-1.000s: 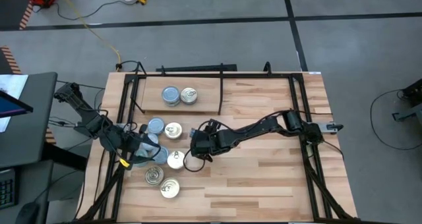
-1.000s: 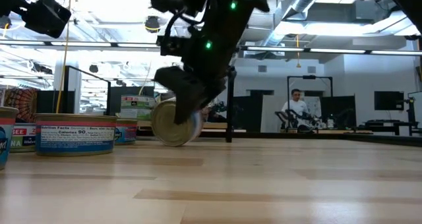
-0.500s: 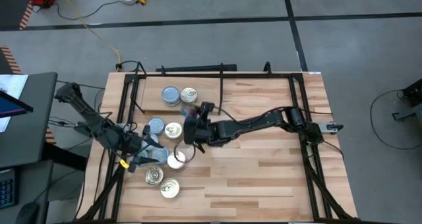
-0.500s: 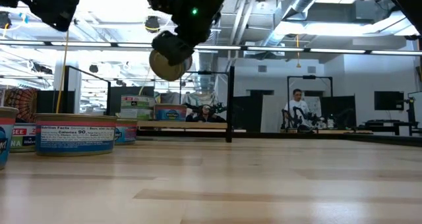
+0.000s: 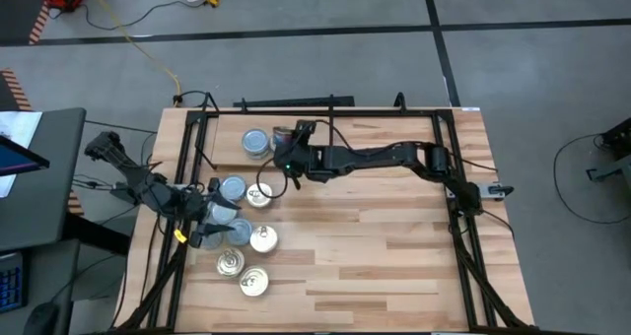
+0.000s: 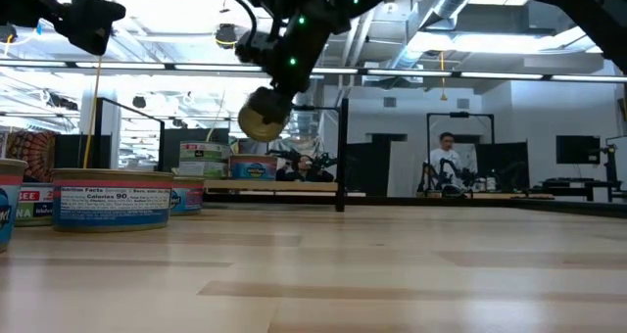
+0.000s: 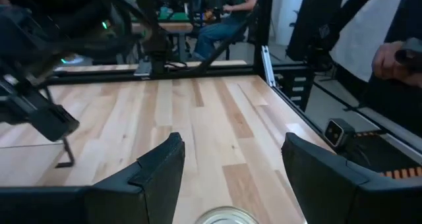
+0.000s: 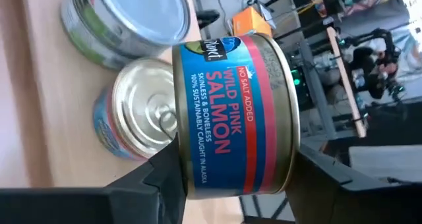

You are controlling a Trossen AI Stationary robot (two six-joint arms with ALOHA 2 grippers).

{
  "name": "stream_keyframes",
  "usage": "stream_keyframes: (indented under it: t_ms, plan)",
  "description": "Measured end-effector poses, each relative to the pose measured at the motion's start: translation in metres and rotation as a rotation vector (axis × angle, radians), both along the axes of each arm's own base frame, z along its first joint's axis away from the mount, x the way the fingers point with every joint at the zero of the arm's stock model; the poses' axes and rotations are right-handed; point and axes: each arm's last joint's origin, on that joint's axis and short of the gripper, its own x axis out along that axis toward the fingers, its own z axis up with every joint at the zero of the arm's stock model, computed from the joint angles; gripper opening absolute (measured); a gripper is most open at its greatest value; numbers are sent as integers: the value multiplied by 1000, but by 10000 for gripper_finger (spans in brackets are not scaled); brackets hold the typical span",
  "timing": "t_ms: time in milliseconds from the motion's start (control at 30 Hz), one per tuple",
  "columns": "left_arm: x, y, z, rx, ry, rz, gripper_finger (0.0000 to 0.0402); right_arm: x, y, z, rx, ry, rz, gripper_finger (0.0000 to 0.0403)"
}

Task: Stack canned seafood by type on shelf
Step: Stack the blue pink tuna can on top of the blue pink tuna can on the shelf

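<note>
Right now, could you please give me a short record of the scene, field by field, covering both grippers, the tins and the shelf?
right gripper: shut on a salmon tin, held in the air above the shelf
on shelf: bluish-topped tin, gold-topped tin beside it
left gripper: open, over the loose tins on the table
people: in the background

I see even overhead light on the table with soft shadows. Ceiling strip lights glare in my low view, silhouetting the arm. Near tabletop there blurs. The salmon tin reads sharp; its background is soft.
</note>
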Motion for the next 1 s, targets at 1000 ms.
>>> stream_keyframes:
  t_ms: [1000]
  plan:
    - [-5,8,2,-21,-27,45,242,1,-60,-6,47,54,173,234]
